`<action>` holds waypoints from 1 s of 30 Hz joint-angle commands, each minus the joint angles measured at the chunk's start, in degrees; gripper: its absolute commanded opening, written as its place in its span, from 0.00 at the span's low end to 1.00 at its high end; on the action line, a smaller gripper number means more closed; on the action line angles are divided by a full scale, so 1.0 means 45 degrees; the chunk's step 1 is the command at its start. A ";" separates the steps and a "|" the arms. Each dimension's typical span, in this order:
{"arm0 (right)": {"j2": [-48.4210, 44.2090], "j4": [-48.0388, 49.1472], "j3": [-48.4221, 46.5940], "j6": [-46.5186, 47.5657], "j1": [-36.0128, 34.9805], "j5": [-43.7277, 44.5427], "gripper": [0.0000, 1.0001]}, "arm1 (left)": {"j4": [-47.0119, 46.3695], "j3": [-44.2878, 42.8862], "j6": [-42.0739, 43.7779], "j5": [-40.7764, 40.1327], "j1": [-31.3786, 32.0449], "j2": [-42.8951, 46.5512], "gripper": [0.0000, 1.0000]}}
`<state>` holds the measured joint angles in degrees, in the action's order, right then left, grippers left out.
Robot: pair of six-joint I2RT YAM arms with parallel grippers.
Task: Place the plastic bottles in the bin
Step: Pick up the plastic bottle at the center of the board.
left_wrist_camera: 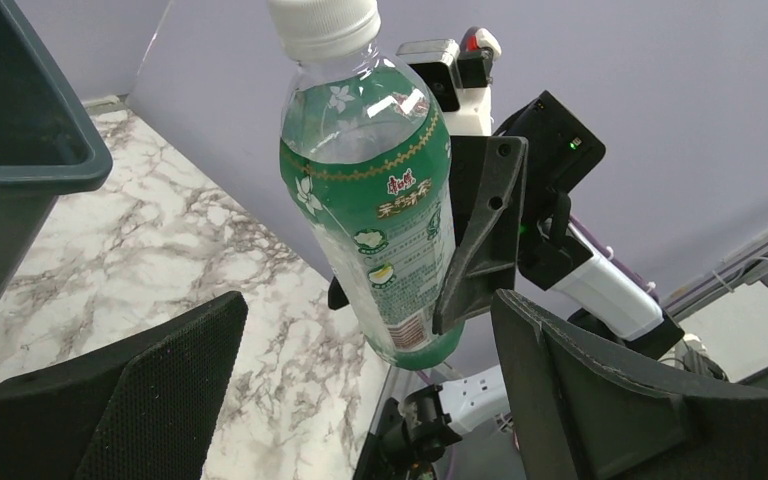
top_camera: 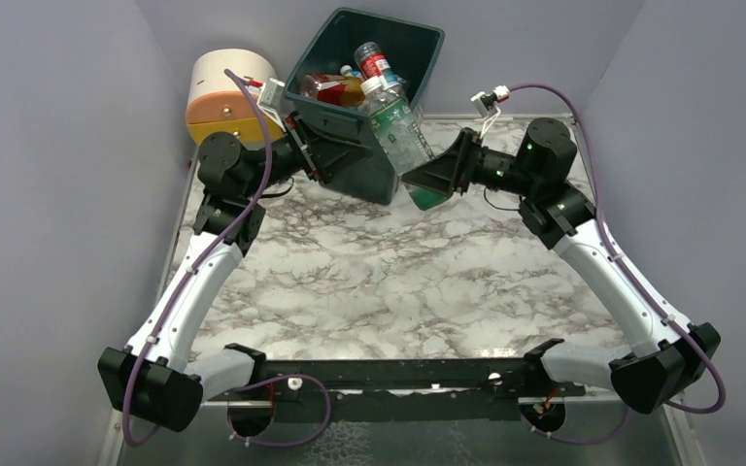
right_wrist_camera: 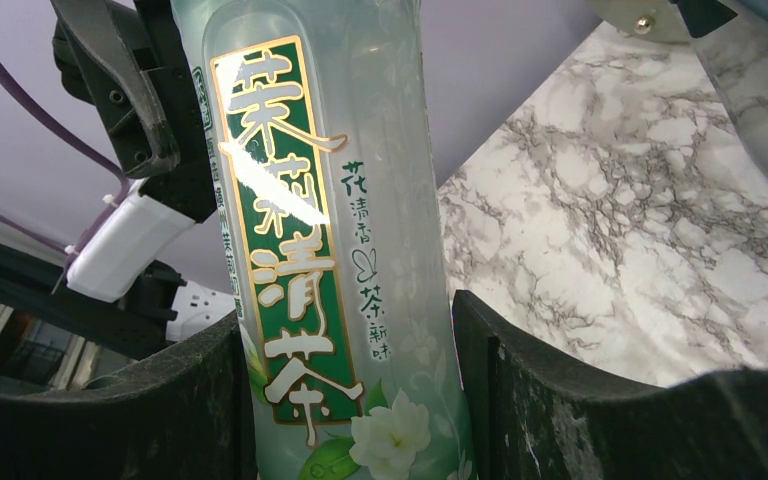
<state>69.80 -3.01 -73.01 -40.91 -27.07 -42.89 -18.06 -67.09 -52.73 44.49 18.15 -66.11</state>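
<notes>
The green-labelled bottle (top_camera: 403,131) leaned with its white cap over the bin (top_camera: 433,60)'s near rim and its base outside the bin, clamped low in the right gripper (top_camera: 425,181). More bottles (top_camera: 374,60) lay inside the bin. The left gripper (top_camera: 338,157) stood against the bin's near wall, jaws wide and holding nothing. Marble table (top_camera: 398,282) spread before the bin.

Marbled white-and-grey table (top_camera: 379,282) fills the middle of the overhead view, plain lavender walls (top_camera: 49,194) closing in at left, right and top. Upper left, a rounded cream, orange and yellow drawer unit (top_camera: 221,97) tucked into the corner; light even, soft
</notes>
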 commanded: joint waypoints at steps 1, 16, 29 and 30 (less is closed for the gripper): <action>-0.0028 0.0738 -0.0047 0.0225 -0.0136 0.0156 0.59 | -0.0470 0.0093 0.0272 -0.0253 0.0077 0.0213 0.99; 0.0837 -0.0608 -0.1693 0.2558 -0.0108 0.1366 0.61 | -0.0480 -0.4056 0.1164 0.0191 0.0086 -0.3067 0.99; 0.1126 -0.1429 -0.2023 0.3503 0.0010 0.2088 0.62 | -0.0497 -0.5563 0.1522 0.0651 -0.0039 -0.4547 0.99; 0.1144 -0.1423 -0.2035 0.3519 0.0028 0.2056 0.62 | -0.0502 -0.5609 0.1539 0.0669 -0.0063 -0.4562 0.99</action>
<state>74.48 -9.17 -80.95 -26.65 -27.31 -35.16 -18.76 -90.11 -47.03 45.63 18.13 -86.21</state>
